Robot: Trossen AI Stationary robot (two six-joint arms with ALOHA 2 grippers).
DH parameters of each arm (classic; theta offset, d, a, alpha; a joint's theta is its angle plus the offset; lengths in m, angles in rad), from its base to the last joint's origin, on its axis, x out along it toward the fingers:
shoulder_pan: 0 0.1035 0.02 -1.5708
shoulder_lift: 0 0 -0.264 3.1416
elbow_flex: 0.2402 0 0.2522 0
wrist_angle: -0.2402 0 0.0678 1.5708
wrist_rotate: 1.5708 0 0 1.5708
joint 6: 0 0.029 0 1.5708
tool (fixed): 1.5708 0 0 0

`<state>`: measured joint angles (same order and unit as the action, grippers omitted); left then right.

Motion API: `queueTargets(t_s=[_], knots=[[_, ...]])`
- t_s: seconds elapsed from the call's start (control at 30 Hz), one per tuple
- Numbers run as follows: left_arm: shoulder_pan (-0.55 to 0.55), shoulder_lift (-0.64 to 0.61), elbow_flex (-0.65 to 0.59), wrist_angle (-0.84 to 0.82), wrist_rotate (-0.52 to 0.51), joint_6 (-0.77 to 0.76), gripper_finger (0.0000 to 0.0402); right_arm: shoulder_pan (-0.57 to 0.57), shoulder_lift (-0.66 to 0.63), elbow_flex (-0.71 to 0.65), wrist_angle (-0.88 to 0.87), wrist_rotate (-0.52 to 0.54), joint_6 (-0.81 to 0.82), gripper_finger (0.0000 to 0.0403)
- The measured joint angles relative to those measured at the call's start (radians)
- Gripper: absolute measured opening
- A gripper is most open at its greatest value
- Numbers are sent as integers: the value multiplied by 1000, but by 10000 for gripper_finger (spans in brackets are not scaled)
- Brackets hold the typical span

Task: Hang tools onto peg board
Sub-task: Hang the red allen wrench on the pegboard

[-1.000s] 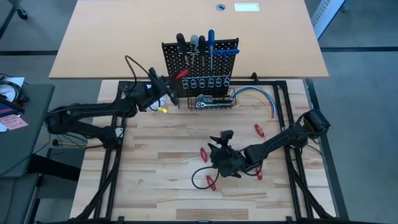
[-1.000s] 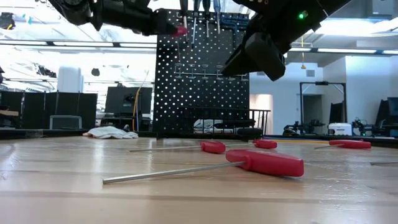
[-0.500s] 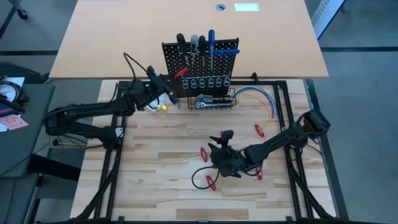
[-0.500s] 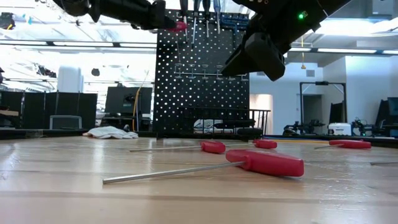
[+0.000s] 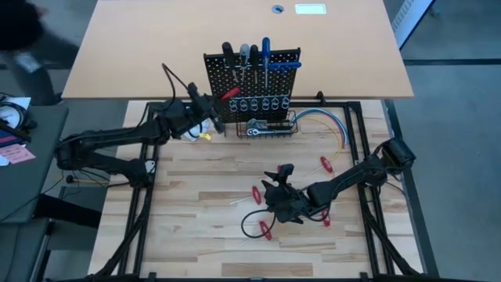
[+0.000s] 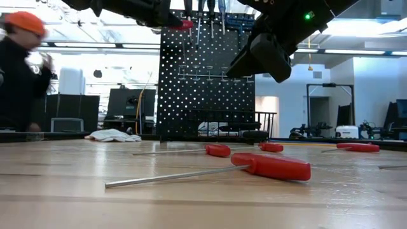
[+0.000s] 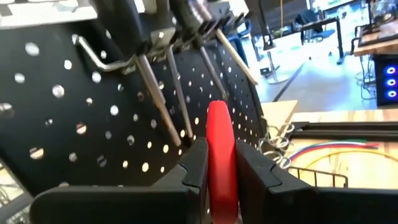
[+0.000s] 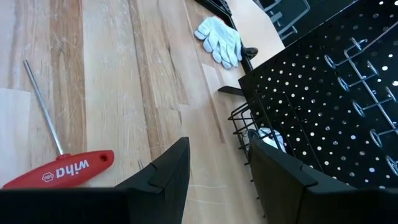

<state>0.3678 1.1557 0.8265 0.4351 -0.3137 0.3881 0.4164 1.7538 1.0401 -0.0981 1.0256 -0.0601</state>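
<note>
— So, where was the left gripper (image 5: 221, 99)?

— Up at the peg board (image 5: 252, 92), near its left edge, pinching a red-handled screwdriver (image 7: 221, 158). Both fingers (image 7: 193, 167) pressed against the red handle, one per side. The handle's tip sat just beside the hanging shafts of the screwdrivers already on the board (image 5: 249, 56), black, grey and blue handles up top.

— And the right gripper (image 5: 279, 188)?

— Above the wooden table (image 5: 196, 180), mid-table, well apart from the board. Jaws stood apart with nothing between them; bare wood showed through the gap in its wrist view.

— Loose tools?

— Several short red-handled ones on the table. One with a "wiha" handle (image 8: 59, 169) lay just beside the right gripper, thin shaft pointing away. Low view showed a big one up front (image 6: 270, 166), another behind it (image 6: 217, 150), plus one off at the right (image 6: 357, 147). Chrome ratchet wrench (image 5: 257, 130) lay in the wire basket (image 5: 291, 125) at the board's base.

— Anything else?

— White gloves (image 8: 220, 39) on the table left of the board, coloured cables (image 5: 325, 119) curving right of the basket. A person in an orange cap (image 6: 19, 70) stood beyond the table, blurred.
</note>
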Motion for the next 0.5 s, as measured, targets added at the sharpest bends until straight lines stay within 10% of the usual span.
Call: queueTargets(t_s=[0.5], knots=[[-6, -41, -1, -95, -22, -41, 40, 0, 0, 0, 0, -1, 0, 168]])
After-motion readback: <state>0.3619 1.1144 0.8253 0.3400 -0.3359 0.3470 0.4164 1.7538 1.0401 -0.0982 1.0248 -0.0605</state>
